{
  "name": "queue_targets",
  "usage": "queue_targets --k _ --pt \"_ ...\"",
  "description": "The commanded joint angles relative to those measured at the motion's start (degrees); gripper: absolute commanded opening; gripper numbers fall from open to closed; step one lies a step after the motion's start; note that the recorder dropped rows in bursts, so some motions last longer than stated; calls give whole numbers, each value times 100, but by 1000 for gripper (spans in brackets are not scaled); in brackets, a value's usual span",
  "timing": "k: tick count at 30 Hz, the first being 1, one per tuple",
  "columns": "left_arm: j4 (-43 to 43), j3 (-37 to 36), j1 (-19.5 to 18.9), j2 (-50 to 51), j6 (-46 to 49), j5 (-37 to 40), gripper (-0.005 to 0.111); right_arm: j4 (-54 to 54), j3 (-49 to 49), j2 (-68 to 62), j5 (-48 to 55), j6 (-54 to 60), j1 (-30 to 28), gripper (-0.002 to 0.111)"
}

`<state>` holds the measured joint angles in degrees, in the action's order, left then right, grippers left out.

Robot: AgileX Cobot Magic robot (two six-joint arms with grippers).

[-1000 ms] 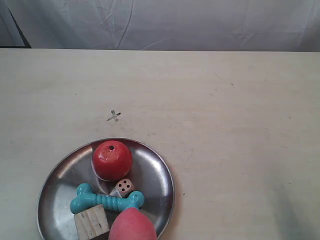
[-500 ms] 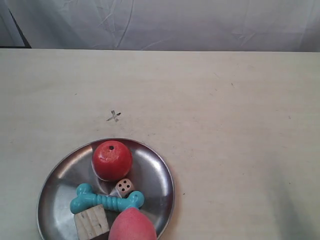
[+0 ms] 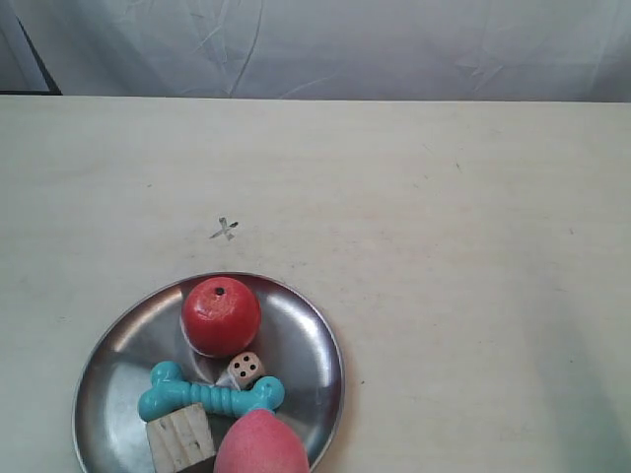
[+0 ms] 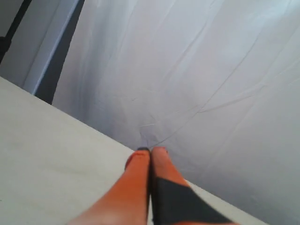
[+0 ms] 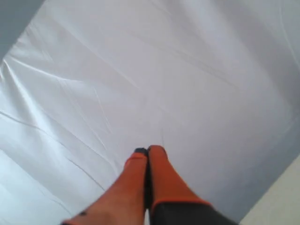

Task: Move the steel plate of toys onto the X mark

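Note:
The steel plate [image 3: 306, 340] rests on the table at the lower left of the exterior view. In it lie a red ball with a hole [image 3: 221, 316], a small die [image 3: 246, 370], a teal bone [image 3: 209, 393], a wooden cube [image 3: 180, 439] and a pink egg-shaped ball [image 3: 260, 443]. The X mark [image 3: 226, 230] is drawn on the table just beyond the plate's far rim. Neither arm shows in the exterior view. My left gripper [image 4: 151, 150] is shut and points at the white backdrop above the table. My right gripper [image 5: 148, 150] is shut too, facing the backdrop.
A pale wooden table [image 3: 454, 246] fills the exterior view, with a creased white cloth backdrop [image 3: 345, 44] behind its far edge. A faint shadow lies at the table's lower right.

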<state>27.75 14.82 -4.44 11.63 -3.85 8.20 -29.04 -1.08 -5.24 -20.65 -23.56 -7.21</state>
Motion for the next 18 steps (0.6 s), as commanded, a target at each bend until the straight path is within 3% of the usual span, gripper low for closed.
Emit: queue_targets --k 1,6,9,13,16,18 --pt "-872 1034 -2 1433 62 684 0 245 -841 -80 1198 -292 -15 -1" --pt "-1065 2577 -2 3400 1558 2869 0 1473 -2663 -1465 4297 -91 -5 -1" --pt "-930 3129 -2 4461 1789 4104 0 1459 -3789 -2869 6073 1008 -5 -1" --pt "-562 3242 -2 5428 1801 4623 0 468 -4734 -4450 7164 2604 -5 -1" --pt "-551 3177 -2 5851 1813 4798 0 -393 -4803 -5344 7195 3447 -5 -1" --pt "-540 3112 -2 6120 1950 4798 2 -1197 -4716 -6202 7548 4215 6 6"
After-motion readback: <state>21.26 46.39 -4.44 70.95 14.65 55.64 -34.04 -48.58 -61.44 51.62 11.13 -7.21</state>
